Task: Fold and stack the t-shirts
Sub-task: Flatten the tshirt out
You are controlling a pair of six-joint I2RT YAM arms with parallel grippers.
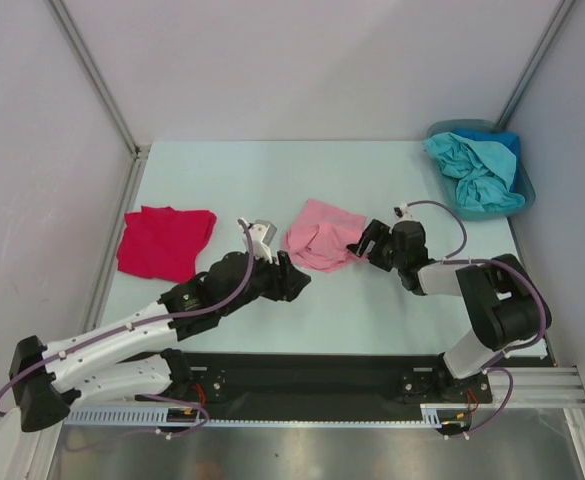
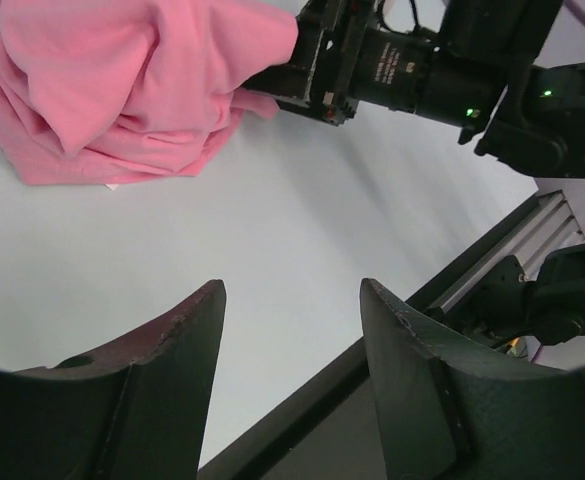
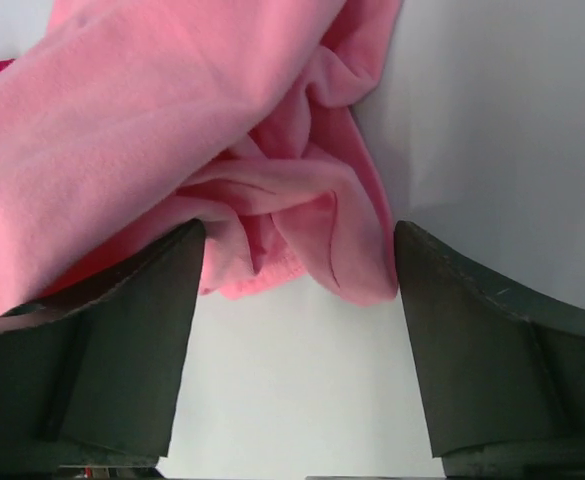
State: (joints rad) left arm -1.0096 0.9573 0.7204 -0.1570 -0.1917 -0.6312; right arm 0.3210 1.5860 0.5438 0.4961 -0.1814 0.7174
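A crumpled light pink t-shirt (image 1: 320, 234) lies mid-table; it fills the upper left of the left wrist view (image 2: 122, 90). My right gripper (image 1: 358, 245) is at its right edge, jaws open, with the shirt's bunched hem (image 3: 302, 230) lying between the fingertips (image 3: 298, 228). Just below the shirt's near edge, my left gripper (image 1: 303, 282) hovers open over bare table (image 2: 292, 284), holding nothing. A bright red t-shirt (image 1: 164, 240) lies folded flat at the left. Teal and blue t-shirts (image 1: 472, 170) are heaped at the back right.
The teal and blue heap sits in a blue bin (image 1: 528, 192) at the table's back right corner. Grey walls with metal posts close in the left, back and right. A black strip and metal rail (image 1: 322, 375) run along the near edge between the arm bases.
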